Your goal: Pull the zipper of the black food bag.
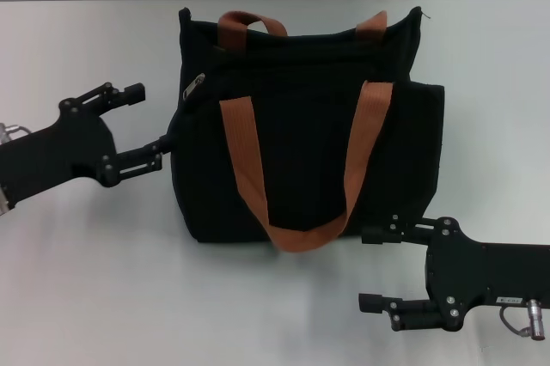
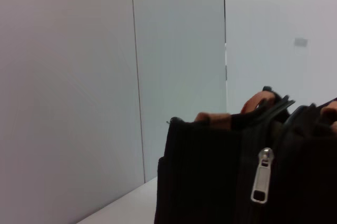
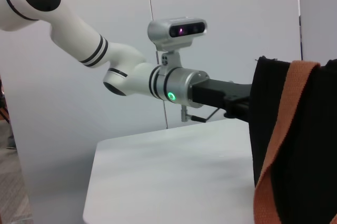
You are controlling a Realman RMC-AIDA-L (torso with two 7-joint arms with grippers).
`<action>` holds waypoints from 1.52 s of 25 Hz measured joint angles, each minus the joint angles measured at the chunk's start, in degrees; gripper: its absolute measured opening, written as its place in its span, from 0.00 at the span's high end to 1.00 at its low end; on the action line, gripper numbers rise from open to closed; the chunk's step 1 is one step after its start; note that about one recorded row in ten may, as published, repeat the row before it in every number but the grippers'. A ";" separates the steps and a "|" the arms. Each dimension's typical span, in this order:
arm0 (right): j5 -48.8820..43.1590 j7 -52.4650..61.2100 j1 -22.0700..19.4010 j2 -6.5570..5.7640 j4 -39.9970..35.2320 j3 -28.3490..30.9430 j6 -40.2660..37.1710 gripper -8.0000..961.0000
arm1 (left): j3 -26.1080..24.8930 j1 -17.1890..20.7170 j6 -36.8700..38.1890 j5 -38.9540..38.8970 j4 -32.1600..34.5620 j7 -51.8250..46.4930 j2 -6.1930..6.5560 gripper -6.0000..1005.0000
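Your right gripper (image 1: 371, 269), black, fingers spread, sits nearest the head camera at the lower right, one finger just beside the bag's bottom corner. You see the large black fabric food bag (image 1: 309, 143) with rust-brown webbing handles (image 1: 296, 168) on the white table (image 1: 103, 289). Its small silver metal zipper slider (image 1: 194, 87) sits on the bag's upper left end. Your left gripper (image 1: 144, 125), fingers spread, stands beside that end, its lower finger touching the fabric.
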 joint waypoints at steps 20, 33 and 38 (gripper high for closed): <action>0.12 0.45 -0.01 0.00 0.85 0.00 0.05 0.20 | -0.98 -2.41 -4.14 -2.89 0.07 9.63 -2.84 0.24; 0.14 0.52 -0.01 0.00 0.88 0.00 -0.11 0.20 | -1.15 -2.35 -2.69 -2.85 0.07 9.85 -2.73 0.83; 0.17 0.61 0.01 0.00 0.88 0.05 -0.30 0.20 | -1.36 -2.06 -0.25 -2.87 0.08 9.88 -2.53 0.96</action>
